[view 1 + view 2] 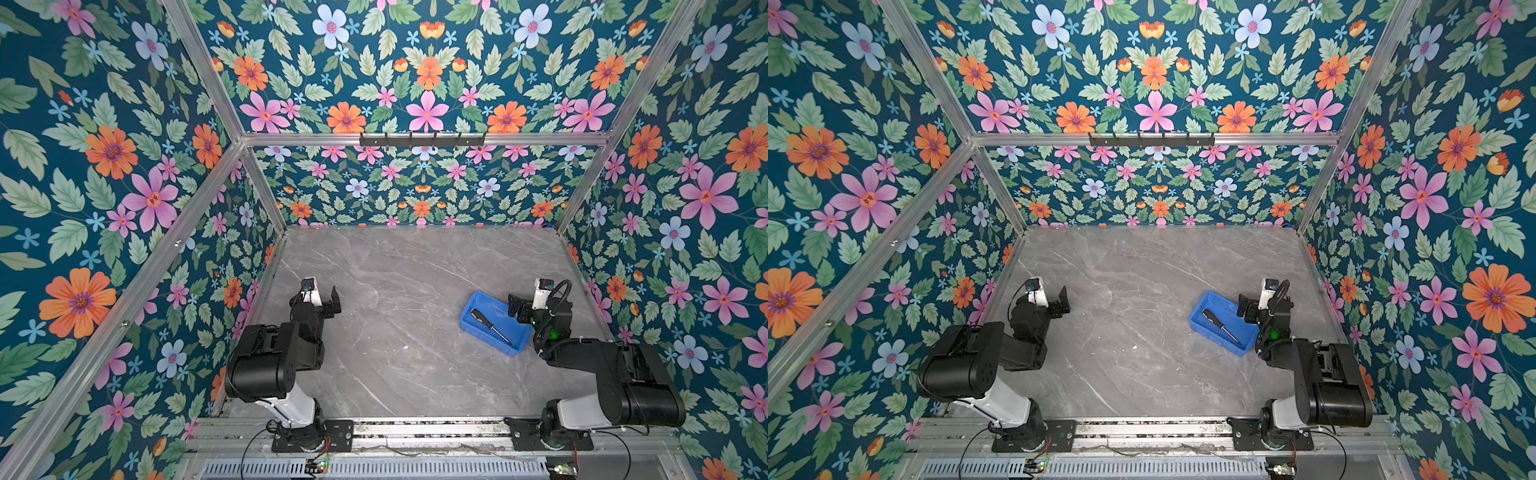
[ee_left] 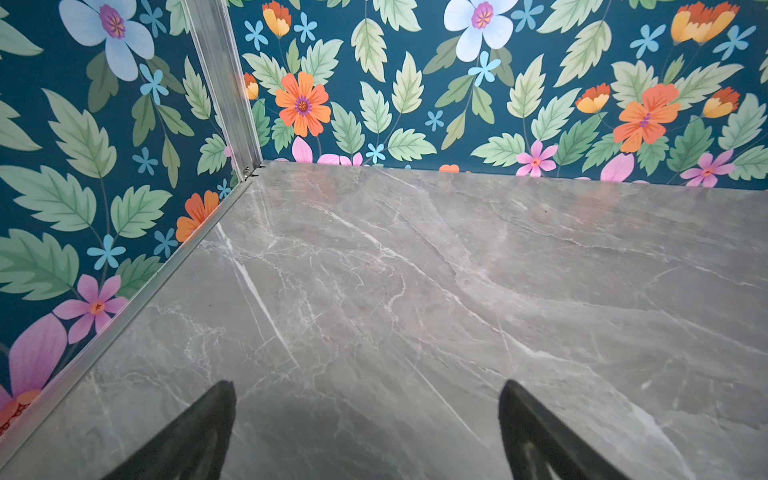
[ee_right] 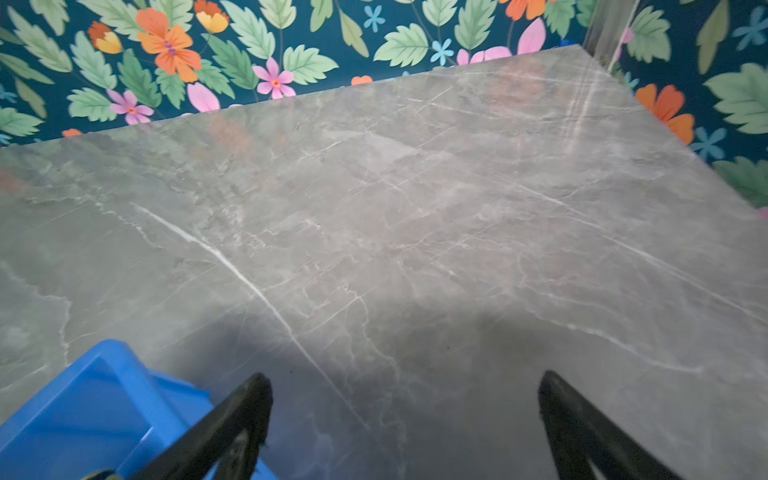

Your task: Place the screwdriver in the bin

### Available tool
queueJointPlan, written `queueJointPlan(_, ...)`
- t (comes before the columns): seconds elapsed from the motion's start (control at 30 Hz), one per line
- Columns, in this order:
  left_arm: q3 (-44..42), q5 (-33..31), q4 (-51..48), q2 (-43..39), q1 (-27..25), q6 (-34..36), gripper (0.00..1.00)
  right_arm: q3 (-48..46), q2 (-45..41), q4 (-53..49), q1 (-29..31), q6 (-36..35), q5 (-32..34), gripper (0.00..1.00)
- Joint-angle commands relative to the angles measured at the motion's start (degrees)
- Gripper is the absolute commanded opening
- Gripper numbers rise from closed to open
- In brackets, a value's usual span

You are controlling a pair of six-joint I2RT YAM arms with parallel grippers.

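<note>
Table (image 1: 395,282) open across the middle and far end, hemmed by floral walls (image 1: 137,232); only the blue bin (image 1: 496,311) blocks the right side, right gripper (image 3: 405,382) spread wide just beside it

- Left arm (image 1: 266,365), right arm (image 1: 636,382): glossy black rounded housings, white lower links.
- Left gripper (image 2: 368,382), right gripper (image 3: 404,375): black tapered fingers (image 2: 199,432).
- Right arm: looping black cable (image 1: 563,282), green light (image 1: 552,333).

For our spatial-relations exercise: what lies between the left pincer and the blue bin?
Only bare grey tabletop, from left pincer to bin, in both top views.
</note>
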Motion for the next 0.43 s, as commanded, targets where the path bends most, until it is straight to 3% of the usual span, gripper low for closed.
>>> queueJointPlan(0.0, 0.03, -0.21, 1.59, 0.04, -0.03, 0.14, 1.00, 0.32, 0.01, 2.33, 0.85, -1.31, 3.25, 0.99)
queueJointPlan(0.4, 0.44, 0.16, 0.79, 0.11, -0.55, 0.85, 1.00, 0.33, 0.09, 2.44, 1.07, -1.38, 3.55, 0.99)
